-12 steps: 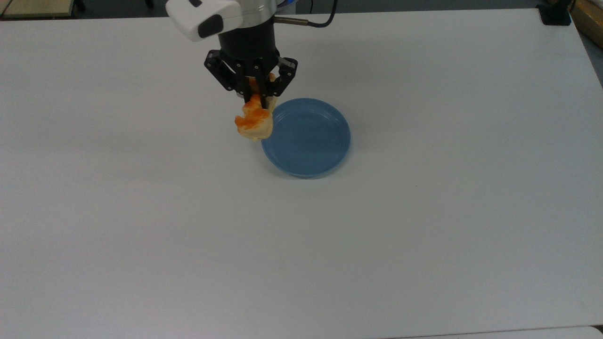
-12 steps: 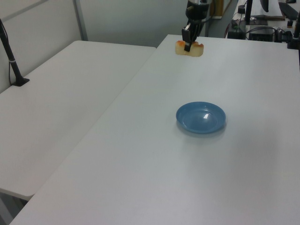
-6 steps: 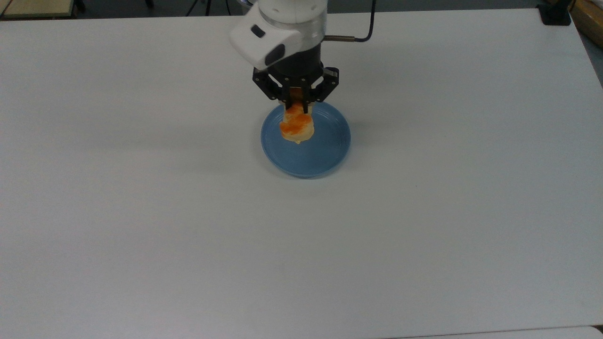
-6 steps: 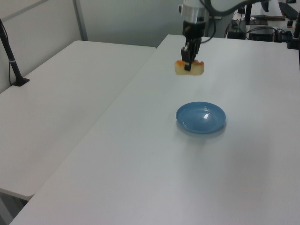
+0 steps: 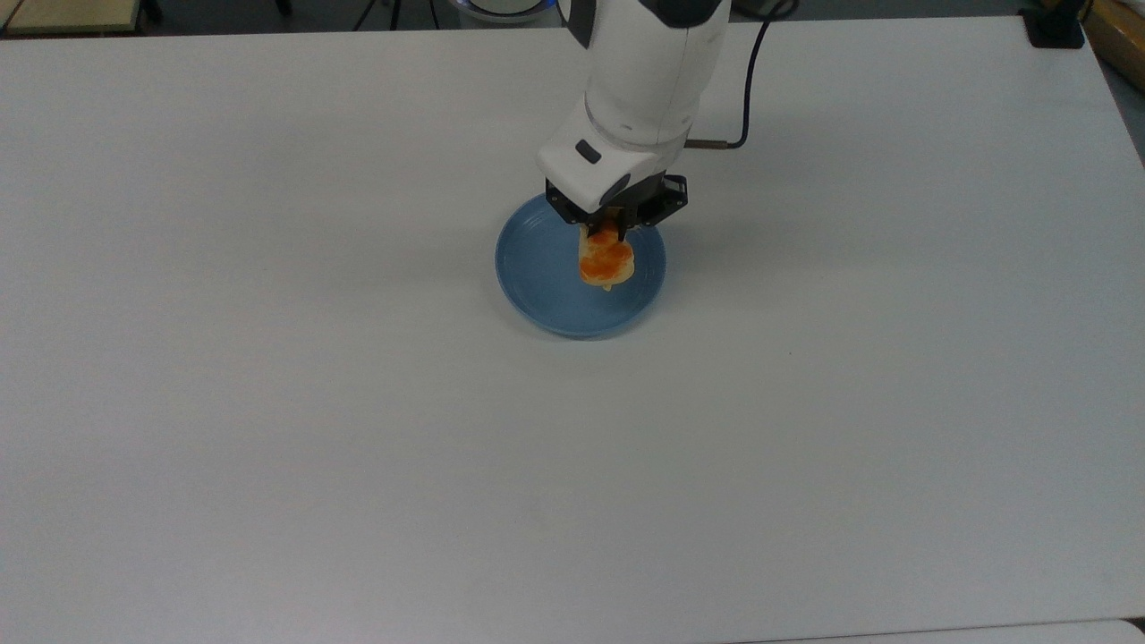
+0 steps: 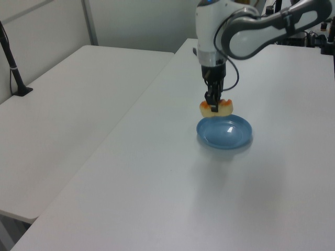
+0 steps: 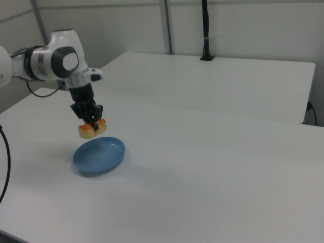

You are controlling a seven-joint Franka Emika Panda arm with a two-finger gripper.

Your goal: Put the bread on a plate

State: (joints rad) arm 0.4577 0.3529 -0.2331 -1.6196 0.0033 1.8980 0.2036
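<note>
White tabletop (image 5: 358, 402) filled most of the top view, with a second white table (image 6: 68, 99) joined alongside it at the left view's left and a grey partition wall behind. A black post (image 7: 205, 30) stood at the far edge of the back table in the right view, upper centre of the frame.

Slightly above the middle of the top view sat the plate (image 5: 546, 286), round and light blue, flat on the table. The same plate lay right of centre in the left view (image 6: 230, 137) and at lower left in the right view (image 7: 101, 156).

The white robot arm (image 5: 648, 80) reached down from the top edge of the top view. Its black gripper (image 5: 612, 234) was clamped on the bread (image 5: 606, 260), a small pale loaf with orange-brown glazed bumps. The fingers pinched the loaf around its middle, so both ends stuck out sideways in the left view (image 6: 215, 108).

From the side, in the right view, the bread (image 7: 91, 128) hung in the air just above the plate's far rim, not touching it. In the top view it overlapped the plate's right half.
</note>
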